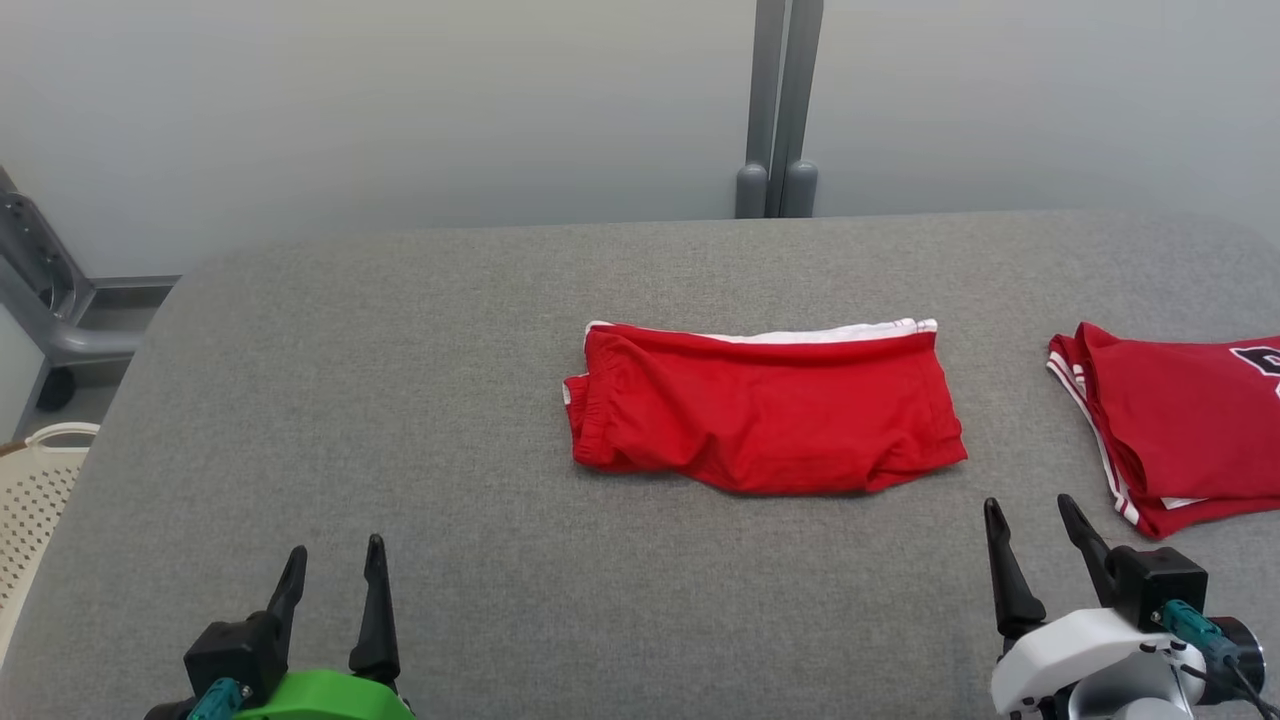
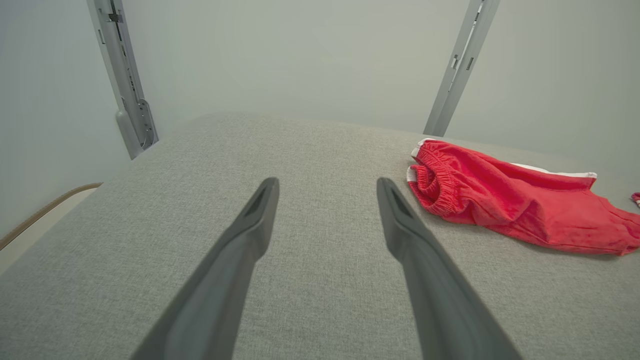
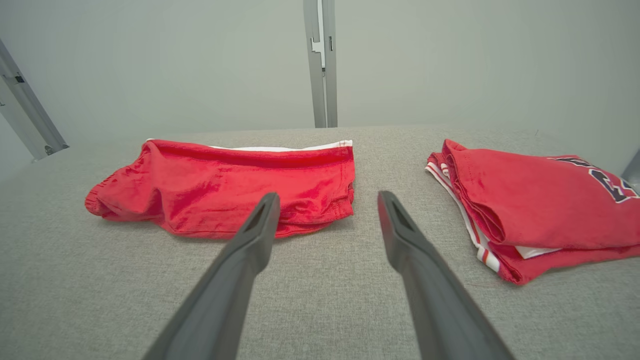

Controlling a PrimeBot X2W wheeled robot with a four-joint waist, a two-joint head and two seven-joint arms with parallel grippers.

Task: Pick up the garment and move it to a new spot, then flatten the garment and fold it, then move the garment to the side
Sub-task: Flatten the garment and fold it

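From my station, the left gripper (image 1: 336,548), on the near side of the garment (image 1: 765,410) and off to its left, has two long black jaws that taper to points. The left jaw sits in a boxy black mount beside a bright green shell (image 1: 320,695), with a teal plug (image 1: 218,697) at the base. The right gripper (image 1: 1029,503), near the garment's right end, has the same black jaws on a glossy white shell (image 1: 1060,650) dotted with small dark screws (image 1: 1153,649). Its teal connector (image 1: 1190,620) feeds a thin black cable (image 1: 1240,680). Up close, I see a shallow recessed slot inside each jaw near the tip.
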